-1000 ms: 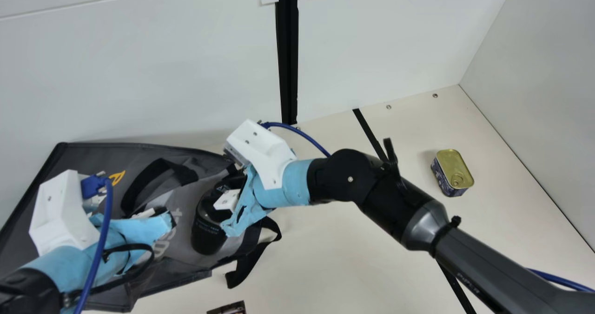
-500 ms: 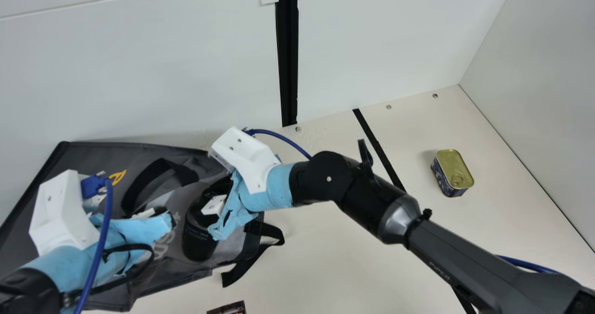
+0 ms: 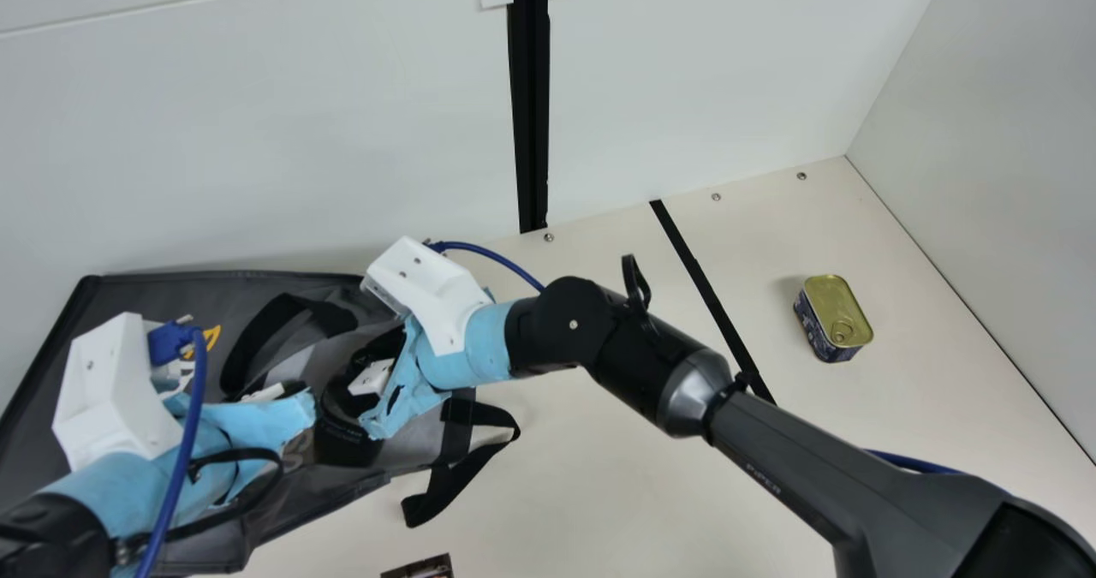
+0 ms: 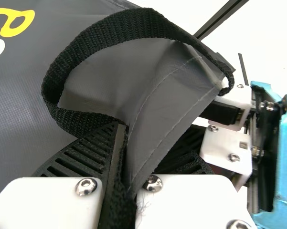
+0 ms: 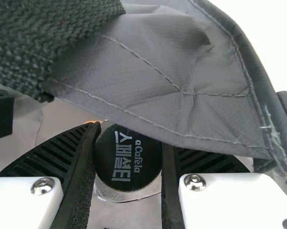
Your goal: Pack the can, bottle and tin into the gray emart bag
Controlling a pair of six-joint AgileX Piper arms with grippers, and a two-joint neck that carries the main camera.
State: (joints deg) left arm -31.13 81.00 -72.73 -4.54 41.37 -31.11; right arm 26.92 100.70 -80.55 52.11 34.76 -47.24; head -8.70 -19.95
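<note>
Right gripper (image 5: 129, 155): mine, clamped on black bottle (image 3: 347, 443); moved leftward into the gray emart bag (image 3: 163, 294)'s mouth area, insertion likely underway.
Left gripper (image 4: 122, 131): I pinch the bag's edge, holding still.
Pull-tab tin (image 3: 835, 311): on table (image 3: 599, 475), unpacked.

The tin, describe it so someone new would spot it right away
On the cream table, find the black stripe. Right of it in the main view, near the side wall, sits a tin with rounded corners and dark sides. Its gold, ring-pull lid sets it apart from the gray bag.
</note>
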